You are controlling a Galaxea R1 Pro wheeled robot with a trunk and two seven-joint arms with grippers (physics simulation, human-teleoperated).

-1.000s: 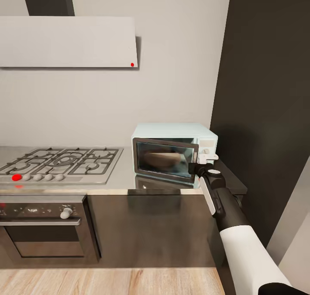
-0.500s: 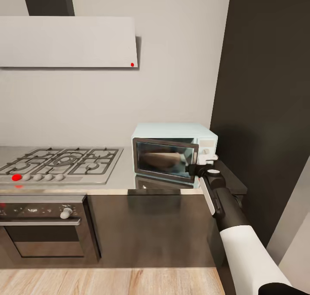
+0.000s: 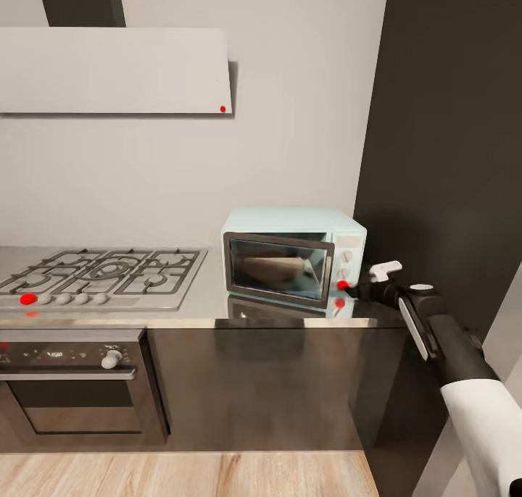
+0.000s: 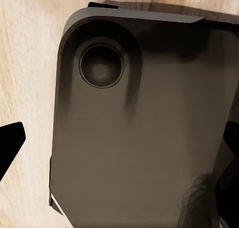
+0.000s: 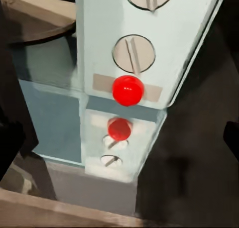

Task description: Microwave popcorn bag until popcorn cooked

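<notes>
The microwave (image 3: 293,256) stands on the countertop (image 3: 203,301), close to the wall and just to the right of the gas hob (image 3: 101,274). Its door is slightly open, and through the dark glass a brownish shape shows inside, most likely the popcorn bag (image 3: 272,269), though the glass blurs it too much to be sure. On the microwave's right-hand panel sit two round knobs, and below them a small round light (image 3: 342,285) glows red; a red reflection of it lies on the countertop just under the microwave.

The right gripper (image 3: 378,276) hangs just to the right of the microwave's control panel, near the red light but apart from it. In the right wrist view the knobs and the red light (image 5: 128,90) appear close ahead; dark finger edges show at both sides of that picture, well apart, so the fingers are spread with nothing between them.

The left wrist view looks down on a dark grey rounded panel (image 4: 139,128) over a wooden floor (image 4: 30,63); dark finger edges lie wide apart here too, holding nothing
</notes>
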